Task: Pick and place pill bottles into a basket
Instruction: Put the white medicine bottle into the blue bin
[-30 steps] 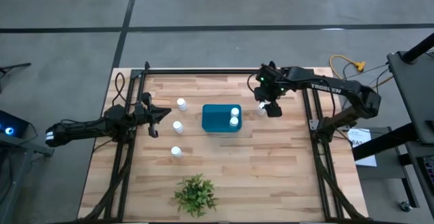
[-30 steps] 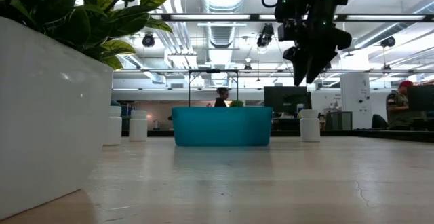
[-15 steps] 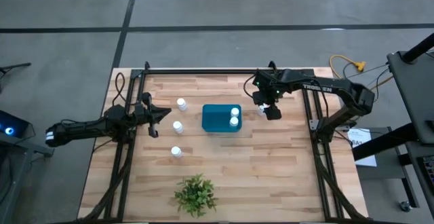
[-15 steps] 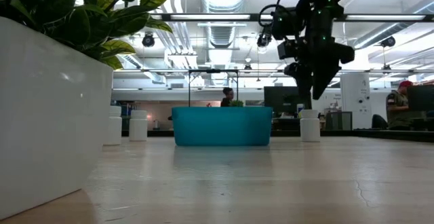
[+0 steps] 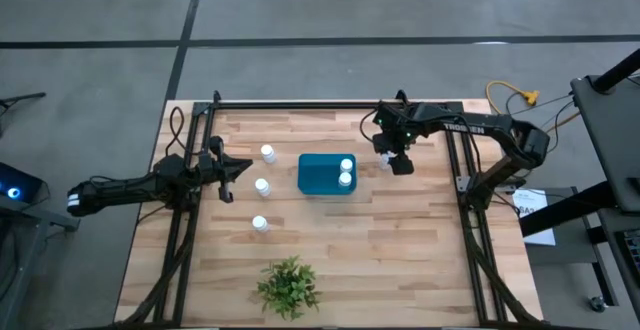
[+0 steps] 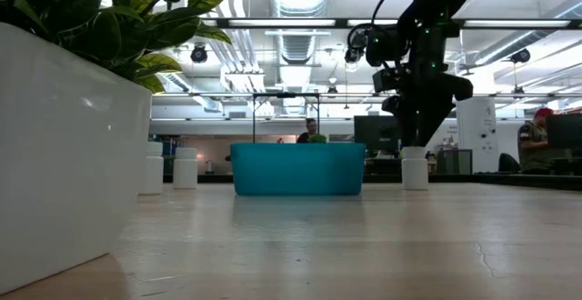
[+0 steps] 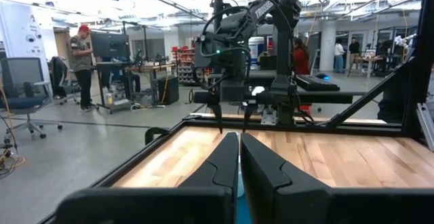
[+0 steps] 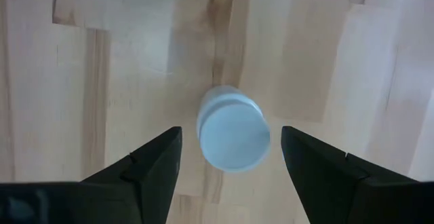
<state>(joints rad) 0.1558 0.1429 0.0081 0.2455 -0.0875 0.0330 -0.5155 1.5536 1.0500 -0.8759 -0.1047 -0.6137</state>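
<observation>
Right gripper (image 8: 230,156) directly over a pill bottle (image 8: 232,136) at frame centre, fingers (image 8: 152,166) spread wide, holding nothing, ready to straddle it. Left gripper (image 7: 239,157) parked, closed, empty.

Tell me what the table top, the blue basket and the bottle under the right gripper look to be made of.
Table top: wood, butcher-block style, with pale joined strips and visible grain, matte. Basket: probably plastic, going by its uniform teal colour, smooth walls and rounded corners. Bottle below the open right gripper: likely plastic too, plain white with a smooth, dull cap; the look alone cannot confirm it.
</observation>
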